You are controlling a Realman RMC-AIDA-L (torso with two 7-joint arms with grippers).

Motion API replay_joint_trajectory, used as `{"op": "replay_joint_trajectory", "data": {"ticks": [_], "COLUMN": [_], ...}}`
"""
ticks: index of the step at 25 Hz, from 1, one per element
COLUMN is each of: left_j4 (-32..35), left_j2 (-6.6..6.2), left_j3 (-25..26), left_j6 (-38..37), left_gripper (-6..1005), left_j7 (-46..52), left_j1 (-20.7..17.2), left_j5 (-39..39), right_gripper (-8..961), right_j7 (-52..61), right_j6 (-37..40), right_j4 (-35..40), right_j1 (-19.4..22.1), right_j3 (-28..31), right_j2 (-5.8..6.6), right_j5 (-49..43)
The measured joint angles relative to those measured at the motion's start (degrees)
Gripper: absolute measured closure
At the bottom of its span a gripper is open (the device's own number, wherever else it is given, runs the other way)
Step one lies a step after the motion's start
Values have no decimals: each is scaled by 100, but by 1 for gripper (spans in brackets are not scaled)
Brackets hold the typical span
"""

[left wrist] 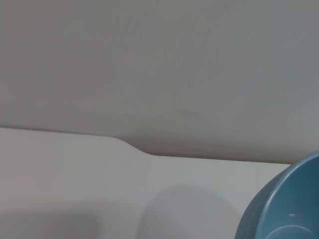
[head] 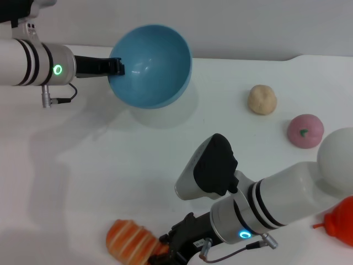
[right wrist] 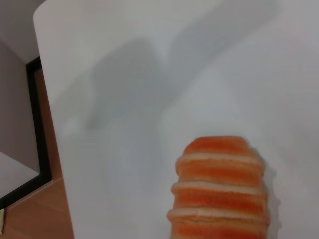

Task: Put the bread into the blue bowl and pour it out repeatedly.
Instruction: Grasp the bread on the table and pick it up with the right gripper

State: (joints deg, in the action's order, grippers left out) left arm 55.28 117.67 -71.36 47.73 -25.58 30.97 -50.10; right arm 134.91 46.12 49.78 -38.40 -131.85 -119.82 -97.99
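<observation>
Left gripper [head: 117, 67] is clamped on the rim of the blue bowl [head: 150, 65], holding it tipped w/ mouth toward the camera, empty, above the far part of the desk [head: 110, 165]. Bread [head: 132, 243] lies striped side up at the near edge. Right gripper [head: 174, 248] sits at the bread's end; it's part open, can't tell whether it has hold. Step looks like re-grasping the bread: grip across the loaf's middle, lift level, then drop it in once the bowl's righted.
</observation>
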Motion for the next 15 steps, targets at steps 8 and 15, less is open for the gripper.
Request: {"op": "replay_joint_trajectory", "data": {"ticks": [8, 15], "left_j4": [0, -7], "left_j2": [2, 2], "left_j3": [0, -1], "left_j6": [0, 0], "left_gripper": [1001, 1000], "left_j7": [0, -2], "left_j1": [39, 41], "left_j5": [-9, -10], "right_gripper": [499, 557], "right_j7": [-30, -139], "right_j6": [-6, 25], "right_j4": [-41, 122], "right_j1": [66, 226], "right_j3": [27, 191], "right_j2": [16, 87], "right_j5": [3, -37]}}
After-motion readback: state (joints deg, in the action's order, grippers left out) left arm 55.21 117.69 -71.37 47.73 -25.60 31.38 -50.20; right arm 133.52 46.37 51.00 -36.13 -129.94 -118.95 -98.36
